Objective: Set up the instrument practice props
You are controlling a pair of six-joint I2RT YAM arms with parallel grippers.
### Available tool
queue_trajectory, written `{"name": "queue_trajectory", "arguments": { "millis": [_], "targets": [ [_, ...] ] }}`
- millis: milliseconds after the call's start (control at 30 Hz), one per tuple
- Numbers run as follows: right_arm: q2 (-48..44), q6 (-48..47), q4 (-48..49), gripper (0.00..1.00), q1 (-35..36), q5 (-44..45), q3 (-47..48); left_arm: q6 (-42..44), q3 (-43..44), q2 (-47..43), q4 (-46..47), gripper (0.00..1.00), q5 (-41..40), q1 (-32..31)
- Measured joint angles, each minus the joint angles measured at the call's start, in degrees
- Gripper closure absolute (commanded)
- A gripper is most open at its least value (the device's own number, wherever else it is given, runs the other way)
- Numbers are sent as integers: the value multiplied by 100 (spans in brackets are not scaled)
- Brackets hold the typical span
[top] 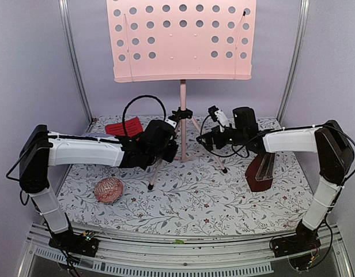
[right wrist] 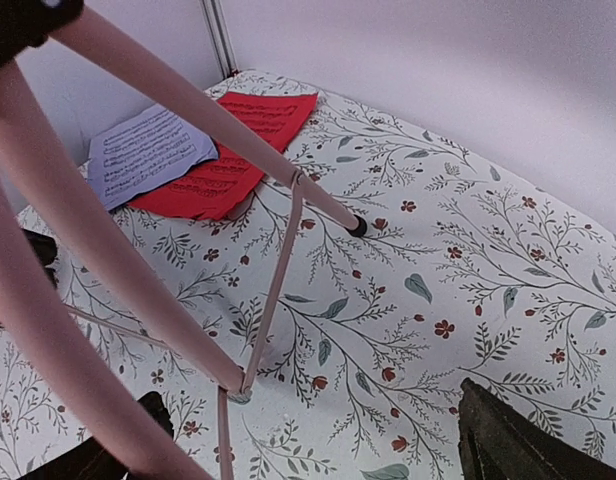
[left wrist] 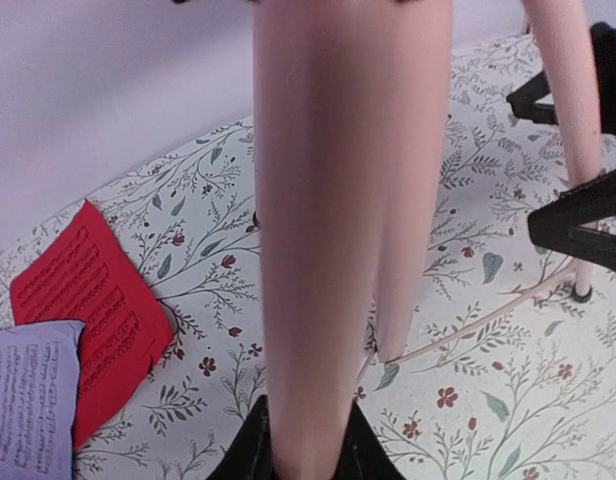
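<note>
The pink music stand [top: 183,40] stands at the back of the table, its hole-perforated desk high up. My left gripper [top: 166,151] is shut on its front left leg [left wrist: 338,200], with black fingertips [left wrist: 243,455] on either side. My right gripper [top: 211,141] hangs wide open by the right leg [right wrist: 68,270], which runs just inside its left finger [right wrist: 98,462]. The red page [top: 123,126] and the lavender page [left wrist: 28,400] lie flat at the back left, and both show again in the right wrist view. A dark red-brown metronome [top: 263,173] sits under my right forearm.
A floral cloth [top: 195,202] covers the table. A pink patterned ball [top: 108,190] lies at the front left. Pale walls with metal posts [top: 74,57] close in the back and sides. The stand's tripod legs [top: 157,173] spread across the middle.
</note>
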Motion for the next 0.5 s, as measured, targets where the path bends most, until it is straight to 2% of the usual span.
{"name": "queue_trajectory", "arguments": {
  "millis": [200, 300, 367, 500],
  "targets": [
    [-616, 267, 98, 1, -90, -116, -319, -219, 28, -63, -37, 50, 138, -28],
    [-918, 378, 223, 1, -105, -109, -507, -361, 28, -229, -90, 42, 203, -31],
    [-1093, 439, 278, 1, -116, -90, -638, -474, 26, -420, -111, 37, 247, -33],
    [-1449, 601, 354, 1, -131, 28, -918, -824, -59, -866, -153, 37, 293, -35]
  ]
}}
